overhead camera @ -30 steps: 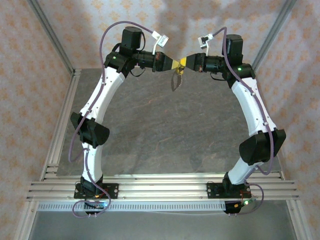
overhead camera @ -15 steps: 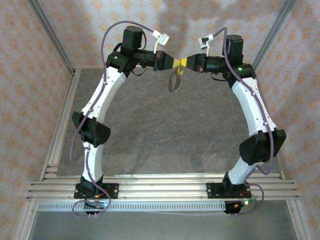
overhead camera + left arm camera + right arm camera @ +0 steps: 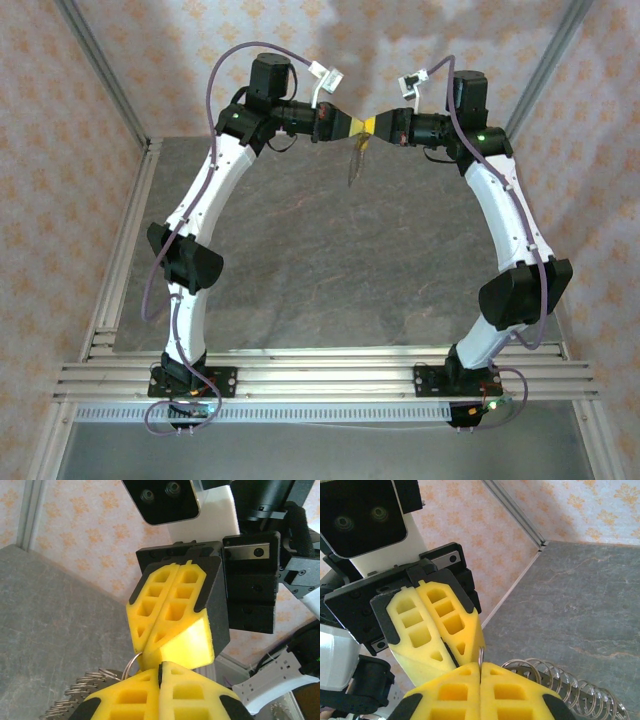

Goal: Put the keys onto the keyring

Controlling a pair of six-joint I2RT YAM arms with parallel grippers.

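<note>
Yellow tips: right gripper (image 3: 367,124) & left gripper (image 3: 350,125) met nose to nose, touching, high over the table (image 3: 300,260), toward its far side.
R claw: jaws fully closed. In right wrist view a thin wire of the keyring (image 3: 481,655) rose out of the seam btw its fingers (image 3: 470,675), so it looked pinched there.
L claw: jaws closed too, no gap seen. Wire reached the spot where it butted the right gripper, but whether L had hold of it couldn't be told.
Keyring: hung just below right gripper, brownish-grey, limp. Long axis approx straight down toward table, apart from it. Coiled turns of it lay under the tips in both wrist views.
Keys: too small to pick out among the dangling bits.
Nearer arm: neither; both were at the ring, R carrying it.
Key relation: ring wire sat right at the tip-to-tip joint, so next move prob. turned on R's pinch holding while L worked the wire, w/ almost no room btw tips.
Around: purple cables (image 3: 209,88) & white connectors (image 3: 413,78) above right gripper's wrist, back wall (image 3: 400,30) behind it; none btw claws and ring.
Risk: limp loop could swing, or slip from right gripper if either claw eased.
</note>
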